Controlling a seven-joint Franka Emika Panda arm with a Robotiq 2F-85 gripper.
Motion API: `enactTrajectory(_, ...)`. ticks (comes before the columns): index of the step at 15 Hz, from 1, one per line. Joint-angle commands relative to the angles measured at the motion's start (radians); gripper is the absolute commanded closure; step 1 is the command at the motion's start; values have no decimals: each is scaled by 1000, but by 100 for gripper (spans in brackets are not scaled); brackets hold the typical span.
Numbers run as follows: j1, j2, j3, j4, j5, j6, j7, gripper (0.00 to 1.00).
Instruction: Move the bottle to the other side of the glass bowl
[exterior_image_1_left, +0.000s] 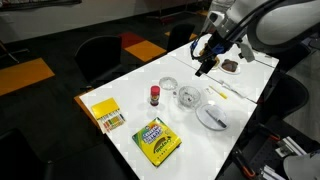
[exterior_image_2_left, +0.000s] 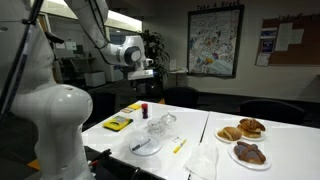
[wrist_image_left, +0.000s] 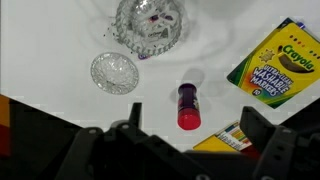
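Standing upright on the white table (exterior_image_1_left: 135, 110), the bottle (exterior_image_1_left: 155, 95) showed its red cap and dark body near the glass bowl (exterior_image_1_left: 190, 97) but clear of it. A smaller glass dish (exterior_image_1_left: 169, 84) sat close by both. In the wrist view the bottle (wrist_image_left: 187, 105) appeared foreshortened from above. The glass bowl (wrist_image_left: 150, 25) was cut off by the top edge, and its see-through rim was hard to trace. A Crayola markers box (wrist_image_left: 280, 65) ran off the right edge. A yellow crayon box (wrist_image_left: 225, 140) was partly hidden behind the gripper (wrist_image_left: 186, 138). A white plate (exterior_image_1_left: 212, 117) lay past the bowl, and the item on it was a black-capped marker. The arm reached in from above, with the gripper (exterior_image_1_left: 204, 68) hanging well over the table. Its fingers (wrist_image_left: 262, 140) were spread wide and gripped nothing.
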Motion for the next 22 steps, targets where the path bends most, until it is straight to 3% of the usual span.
enactTrajectory(1, 19, 142, -9, 67, 82, 136, -153, 0)
enactTrajectory(4, 42, 231, -10, 134, 280, 193, -336, 0)
enactTrajectory(8, 19, 327, 30, 260, 600, 161, -592, 0)
enactTrajectory(11, 8, 397, 43, 331, 716, 125, -683, 0)
enactTrajectory(19, 37, 527, 38, 408, 662, 55, -680, 0)
enactTrajectory(20, -36, 537, 123, 406, 588, 74, -638, 0)
enactTrajectory(22, -37, 559, 146, 408, 468, 85, -595, 0)
